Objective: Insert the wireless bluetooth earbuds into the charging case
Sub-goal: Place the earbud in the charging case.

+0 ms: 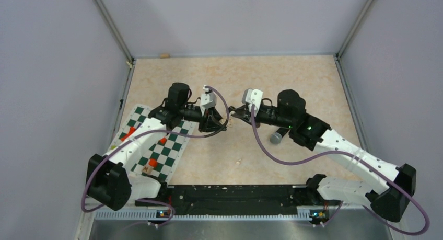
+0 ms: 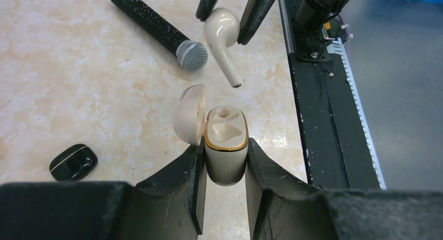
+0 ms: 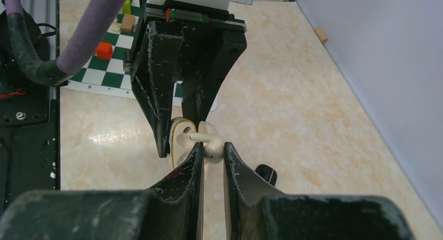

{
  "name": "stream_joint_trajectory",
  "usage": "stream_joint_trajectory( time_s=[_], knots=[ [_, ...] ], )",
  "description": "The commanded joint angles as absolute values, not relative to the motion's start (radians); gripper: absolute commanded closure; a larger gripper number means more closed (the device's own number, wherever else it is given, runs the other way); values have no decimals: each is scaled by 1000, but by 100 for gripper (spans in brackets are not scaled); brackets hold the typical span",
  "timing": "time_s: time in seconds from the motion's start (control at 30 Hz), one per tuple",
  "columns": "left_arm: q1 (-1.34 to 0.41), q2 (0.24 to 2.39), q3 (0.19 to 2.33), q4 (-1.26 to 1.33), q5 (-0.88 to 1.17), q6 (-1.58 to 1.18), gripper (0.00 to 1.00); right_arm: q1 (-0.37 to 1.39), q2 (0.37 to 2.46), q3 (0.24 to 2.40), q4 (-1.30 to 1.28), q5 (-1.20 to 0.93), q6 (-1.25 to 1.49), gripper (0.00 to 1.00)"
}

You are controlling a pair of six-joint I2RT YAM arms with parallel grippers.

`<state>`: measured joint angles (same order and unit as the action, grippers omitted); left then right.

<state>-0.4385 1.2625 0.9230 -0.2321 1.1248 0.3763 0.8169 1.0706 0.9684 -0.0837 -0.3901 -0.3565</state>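
Lid-open charging case (image 2: 225, 164) clamped in left claw (image 2: 223, 145), white earbud (image 2: 225, 46) pinched in right claw (image 3: 212, 148), stem angled toward case mouth, not touching, both above middle of surface (image 1: 292, 72)

Mid worktop (image 1: 292, 83): left claw (image 2: 224, 146) in from left, right claw (image 3: 212, 148) in from right, tips nearly meeting. Between left claw's fingers: charging case (image 2: 225, 164), open end facing right, lid (image 2: 189, 114) swung to far side. Between right claw's fingers: earbud (image 2: 223, 38), just right of case mouth, stem towards it, small gap, not seated. Right of claws, under right arm, on worktop: microphone (image 1: 276, 137), head end nearest claws, handle running away far-right. Far side of claws, on worktop: second case (image 2: 73, 161). Left, under left arm: chess mat (image 1: 166, 152), small blocks (image 1: 152, 162) on it. Along near edge, between arm bases: rail (image 1: 224, 194). Against far wall, left of centre: small peg (image 1: 165, 55).
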Motion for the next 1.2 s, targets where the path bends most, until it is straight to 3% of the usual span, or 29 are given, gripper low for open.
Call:
stream_joint_trajectory(
  time_s=[0.0,1.17],
  knots=[
    [-442,1213,892,-171,1132,430,97,850,1087,1007,-72,-356,-381,100],
    [-439,1213,881,-109,1154,356,96,917,1148,1016,-42,-285,-402,100]
  ],
)
